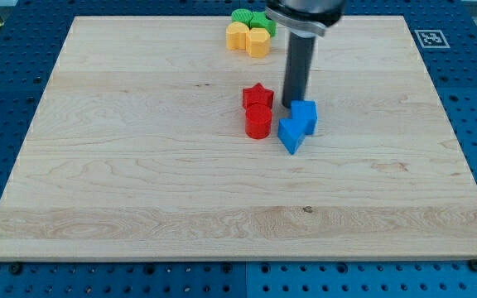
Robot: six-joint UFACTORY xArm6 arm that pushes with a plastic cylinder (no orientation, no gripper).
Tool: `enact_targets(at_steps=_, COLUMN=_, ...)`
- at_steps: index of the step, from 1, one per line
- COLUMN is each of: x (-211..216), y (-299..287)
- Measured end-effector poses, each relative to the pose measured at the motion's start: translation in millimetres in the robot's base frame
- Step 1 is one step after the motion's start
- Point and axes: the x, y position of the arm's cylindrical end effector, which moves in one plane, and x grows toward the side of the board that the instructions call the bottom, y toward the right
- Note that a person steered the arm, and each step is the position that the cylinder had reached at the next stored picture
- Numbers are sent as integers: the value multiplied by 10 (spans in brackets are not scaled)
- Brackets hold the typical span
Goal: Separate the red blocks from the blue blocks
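My tip [293, 104] sits mid-worktop, touching the blue cube [305, 115] from behind, just right of the red star [257, 95]. The tool is a bare rod, holding nothing. Red cylinder [258, 122] touches the star; blue wedge-like block [290, 136] touches the cube. Yellow blocks [248, 38] and green blocks [251, 19] near far edge. Worktop [122, 165] far right corner: a black-white marker [428, 37], no readable text.
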Motion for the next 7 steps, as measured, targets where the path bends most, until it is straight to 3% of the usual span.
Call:
enact_targets(at_steps=2, x=647, y=489)
enact_targets(at_steps=3, x=365, y=505)
enact_targets(at_steps=4, x=141, y=401)
enact_targets(at_steps=7, x=357, y=-624)
